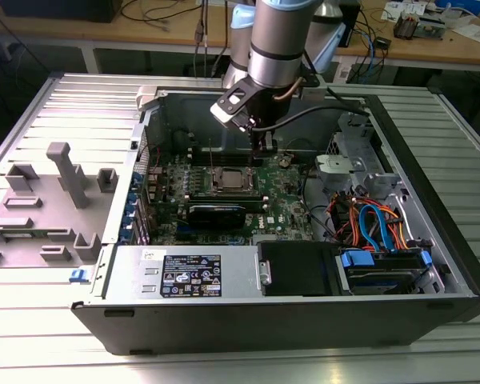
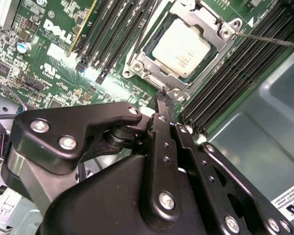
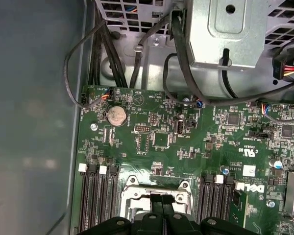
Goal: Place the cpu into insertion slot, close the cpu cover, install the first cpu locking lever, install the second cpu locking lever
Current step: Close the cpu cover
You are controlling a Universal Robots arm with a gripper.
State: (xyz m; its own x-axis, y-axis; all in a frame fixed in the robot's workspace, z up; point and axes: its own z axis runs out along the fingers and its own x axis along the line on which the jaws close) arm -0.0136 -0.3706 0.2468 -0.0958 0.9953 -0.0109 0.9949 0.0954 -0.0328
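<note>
One gripper (image 2: 162, 98), fingers pressed together, tips just beside the socket edge.
Cpu (image 2: 180, 47) lies flat in the insertion slot (image 1: 226, 192) on the motherboard (image 3: 161, 132), with the cpu cover (image 2: 147, 63) down around it, framing its silver top. The closed fingertips pinch nothing. A thin metal rod (image 2: 269, 39) runs out from one socket corner over the memory slots (image 2: 235, 78).

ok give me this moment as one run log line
cpu: seated under cpu cover | cpu cover: down around chip | gripper: shut, tips at cover's edge
</note>
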